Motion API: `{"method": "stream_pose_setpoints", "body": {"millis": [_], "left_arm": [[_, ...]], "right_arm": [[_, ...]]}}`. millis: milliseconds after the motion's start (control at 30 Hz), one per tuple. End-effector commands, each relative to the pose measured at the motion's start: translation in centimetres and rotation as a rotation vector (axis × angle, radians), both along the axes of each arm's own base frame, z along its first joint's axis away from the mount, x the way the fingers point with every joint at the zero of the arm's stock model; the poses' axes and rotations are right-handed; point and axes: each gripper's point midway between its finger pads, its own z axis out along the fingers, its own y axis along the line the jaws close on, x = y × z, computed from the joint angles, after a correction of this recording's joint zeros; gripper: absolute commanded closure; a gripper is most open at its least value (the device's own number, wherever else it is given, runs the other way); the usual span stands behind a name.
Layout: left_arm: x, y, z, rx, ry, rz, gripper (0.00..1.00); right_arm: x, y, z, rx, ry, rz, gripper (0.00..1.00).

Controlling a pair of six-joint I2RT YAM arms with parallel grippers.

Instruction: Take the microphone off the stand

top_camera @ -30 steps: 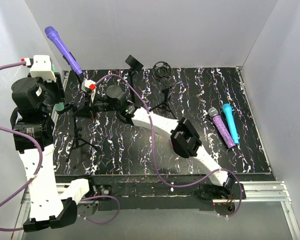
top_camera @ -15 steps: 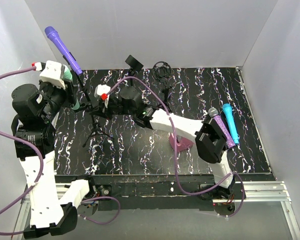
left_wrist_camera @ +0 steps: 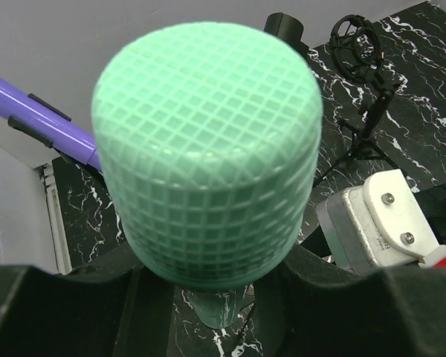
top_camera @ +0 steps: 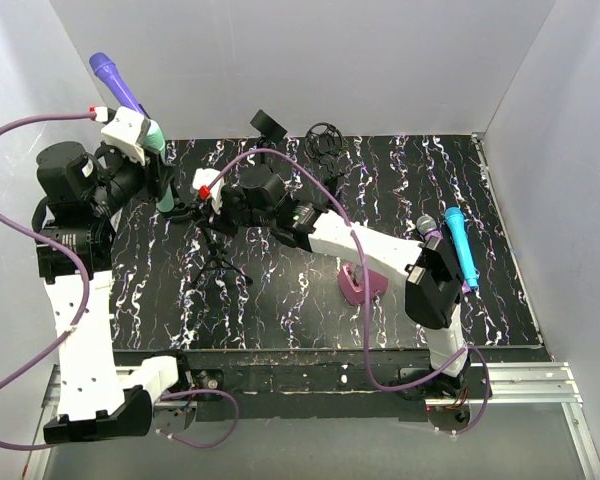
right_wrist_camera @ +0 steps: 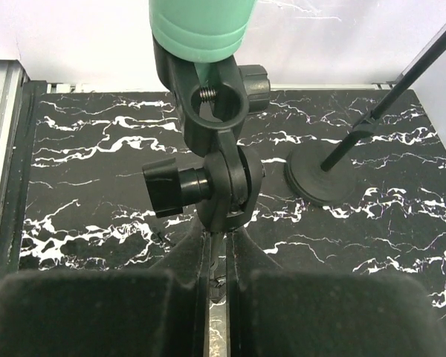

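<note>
one microphone (left_wrist_camera: 207, 149) in left tool (left_wrist_camera: 208, 301)

The mint-green mesh-headed microphone (left_wrist_camera: 208, 149) fills the centre of the left wrist view, hiding its own handle; the purple plastic microphone (left_wrist_camera: 41, 119) runs off the left edge. In the right wrist view, the black clip stand (right_wrist_camera: 223, 178) loses its lower stem behind the jaws at the bottom.

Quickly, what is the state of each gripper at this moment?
Left gripper: closed, holding the green microphone.
Right gripper: closed, holding the stand below its clip.
</note>
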Motion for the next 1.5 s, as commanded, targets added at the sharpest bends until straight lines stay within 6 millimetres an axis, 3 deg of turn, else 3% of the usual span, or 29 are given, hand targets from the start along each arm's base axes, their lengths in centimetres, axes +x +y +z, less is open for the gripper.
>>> {"method": "stream_pose_setpoints", "body": {"millis": [0,67,267,400,567,600,700,867,1000,1233,1367,1467], "left_arm": [[0.6,-0.1,2.6,0.076,-0.107,-0.037,1.0],[0.9,-0.3,3.5,0.062,-0.126,-0.046,1.0],[0.4,-2.2,9.2,-0.085,-0.227,-0.112,1.0],[0.3,-3.2,11.7,-0.246,-0.218,-0.127,1.0],[-0.3,-3.3,14.4,-0.278,-0.271,-0.129,1.0],[-0.5,-3.2,15.0,-0.273,-0.29,-0.123,1.0],[-1.1,-2.7,16.1,-0.224,-0.342,-0.105,1.0],[-1.9,-2.3,16.0,-0.181,-0.368,-0.079,1.0],[-2.6,-2.1,15.9,-0.157,-0.384,-0.073,1.0],[-3.6,-3.2,14.4,-0.236,-0.312,-0.111,1.0],[-4.1,-4.6,13.1,-0.29,-0.244,-0.189,1.0],[-4.3,-5.7,12.2,-0.346,-0.183,-0.247,1.0]], "right_arm": [[-1.4,-0.7,0.5,-0.058,-0.036,0.058,0.99],[-1.3,-1.0,-0.3,-0.08,-0.022,0.05,0.99],[-0.5,-1.7,-1.6,-0.085,0.032,0.035,0.99],[-0.2,-1.8,-1.7,-0.078,0.044,0.037,0.99],[-0.2,-2.1,-1.4,-0.065,0.081,0.038,0.99],[-0.3,-2.3,-0.9,-0.057,0.09,0.045,0.89],[-0.6,-2.8,0.8,-0.028,0.107,0.055,0.58],[-1.4,-4.2,4.0,0.004,0.112,0.064,0.37],[-1.9,-6.3,7.0,0.019,0.115,0.05,0.32],[-4.0,-10.6,16.5,0.202,0.069,0.061,0.28],[-5.1,-11.0,20.9,0.32,0.049,0.09,0.26],[-5.0,-9.8,22.7,0.357,0.037,0.109,0.25]]}}
